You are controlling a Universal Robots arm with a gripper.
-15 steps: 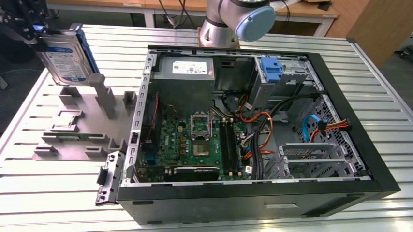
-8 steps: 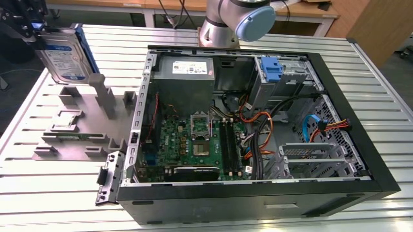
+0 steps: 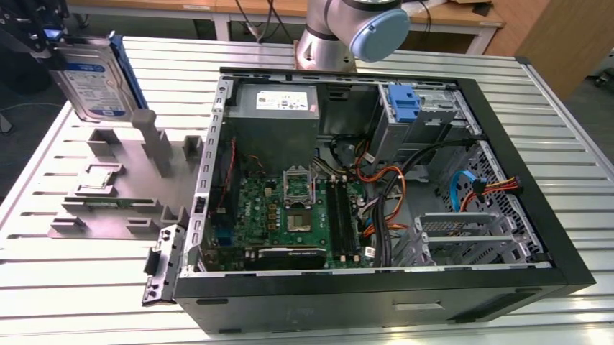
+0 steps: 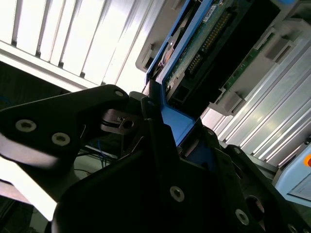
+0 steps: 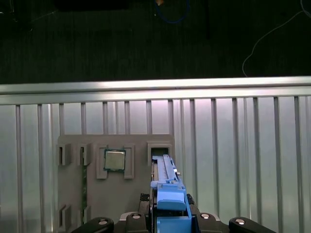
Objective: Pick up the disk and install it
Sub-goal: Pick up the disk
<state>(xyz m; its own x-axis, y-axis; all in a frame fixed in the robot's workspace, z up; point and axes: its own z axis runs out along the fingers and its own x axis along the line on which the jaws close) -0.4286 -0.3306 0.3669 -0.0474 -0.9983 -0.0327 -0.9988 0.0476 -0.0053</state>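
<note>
Disk (image 3: 91, 75) hanging on end below the gripper (image 3: 50, 44), long axis running straight down from jaws clamped on its blue-railed top edge. Outside the open computer case (image 3: 568, 251), off the wall on the exterior view's left, above the grey fixture (image 3: 115, 208) beside that case; well apart from the case's drive bay (image 3: 432, 108).

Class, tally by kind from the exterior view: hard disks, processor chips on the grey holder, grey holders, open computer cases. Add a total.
1 disk, held by the gripper
1 processor chip
1 grey holder
1 open computer case
Total: 4
</note>
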